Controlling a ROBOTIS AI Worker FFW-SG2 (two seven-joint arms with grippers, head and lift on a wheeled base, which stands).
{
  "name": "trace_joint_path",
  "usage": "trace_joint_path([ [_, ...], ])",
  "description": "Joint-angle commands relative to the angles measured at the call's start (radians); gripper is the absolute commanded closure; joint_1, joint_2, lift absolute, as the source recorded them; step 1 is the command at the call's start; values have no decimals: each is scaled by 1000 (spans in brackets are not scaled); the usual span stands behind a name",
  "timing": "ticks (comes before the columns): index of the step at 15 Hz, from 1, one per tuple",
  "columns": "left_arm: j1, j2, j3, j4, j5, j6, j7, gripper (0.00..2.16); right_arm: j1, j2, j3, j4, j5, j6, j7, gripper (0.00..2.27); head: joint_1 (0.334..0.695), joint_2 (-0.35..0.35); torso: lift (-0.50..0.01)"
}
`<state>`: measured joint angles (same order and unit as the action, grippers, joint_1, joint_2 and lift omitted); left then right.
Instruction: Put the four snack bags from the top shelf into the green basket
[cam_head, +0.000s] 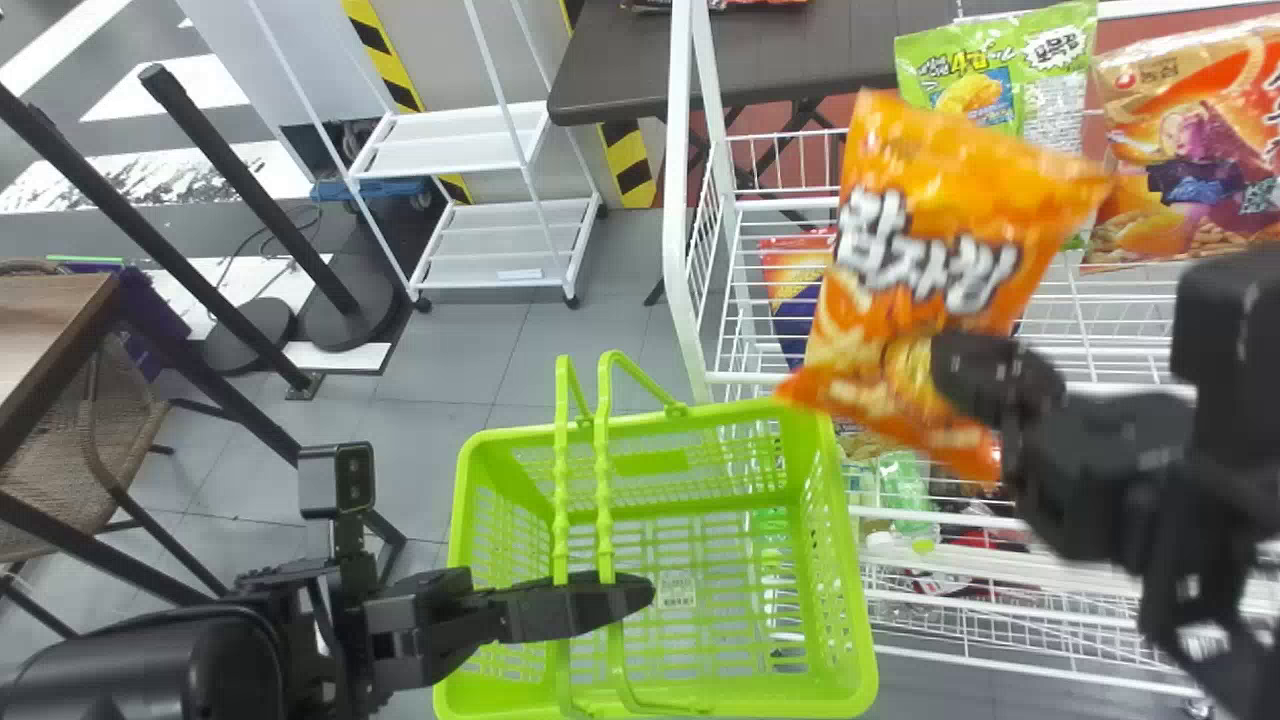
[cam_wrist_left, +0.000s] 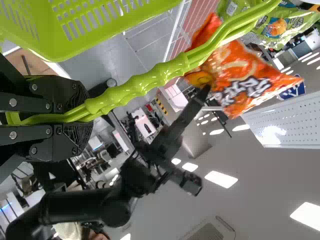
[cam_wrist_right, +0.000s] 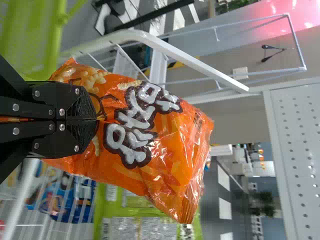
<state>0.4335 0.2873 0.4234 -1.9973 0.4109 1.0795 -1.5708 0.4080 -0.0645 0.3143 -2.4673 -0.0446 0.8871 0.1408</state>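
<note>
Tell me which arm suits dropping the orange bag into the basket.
Right, I'd judge: the right gripper holds the orange bag near the green basket, while the left gripper grips its handles.

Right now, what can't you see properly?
Right wrist view: the pinched bit of the orange bag, hidden by the right gripper.
Head view: part of the green bag, behind the orange bag.
Head view: the red-orange bag's far end, cut off by the edge.
Left wrist view: much of the green basket, cut off too.
</note>
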Motion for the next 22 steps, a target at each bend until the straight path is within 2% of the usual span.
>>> trace_joint_path([
  [1, -1, -7, 0, -1, -6, 18, -10, 2148, 60, -37, 55, -62, -14, 88, 3, 2246, 695, 306, 0],
  [3, -1, -13, 0, -8, -12, 34, -10, 2148, 57, -54, 124, -65, -17, 171, 2, 2246, 695, 350, 0],
  [5, -2, -20, -3, -9, -17, 34, -10, 2148, 9, -54, 195, -25, -17, 254, -1, 2250, 695, 350, 0],
  [9, -2, -27, -12, -21, -17, 61, -10, 2148, -150, -40, 336, 202, -44, 254, -40, 2250, 695, 350, 0],
  [11, -2, -30, -23, -23, -18, 61, -10, 2148, -239, -17, 379, 347, -87, 254, -75, 2250, 695, 350, 0],
  [15, -2, -36, -31, -23, -18, 61, -10, 2148, -367, 63, 482, 582, -127, 201, -82, 2250, 695, 350, 0],
  [18, -10, -36, -41, -23, -21, 61, -10, 2148, -405, 65, 529, 637, -153, 189, -82, 2246, 695, 350, 0],
  [19, -10, -36, -41, -23, -18, 61, -10, 2148, -406, 65, 529, 643, -158, 192, -82, 2078, 695, 350, 0],
  [20, -13, -34, -43, -21, -21, 61, -10, 2148, -406, 65, 525, 643, -182, 192, -82, 1490, 695, 350, 0],
  [21, -18, -31, -45, -21, -21, 61, -10, 2148, -403, 65, 523, 636, -193, 192, -82, 282, 695, 350, 0],
  [22, -18, -30, -43, -23, -18, 64, -10, 2148, -390, 65, 519, 627, -189, 198, -82, -2, 695, 350, 0],
])
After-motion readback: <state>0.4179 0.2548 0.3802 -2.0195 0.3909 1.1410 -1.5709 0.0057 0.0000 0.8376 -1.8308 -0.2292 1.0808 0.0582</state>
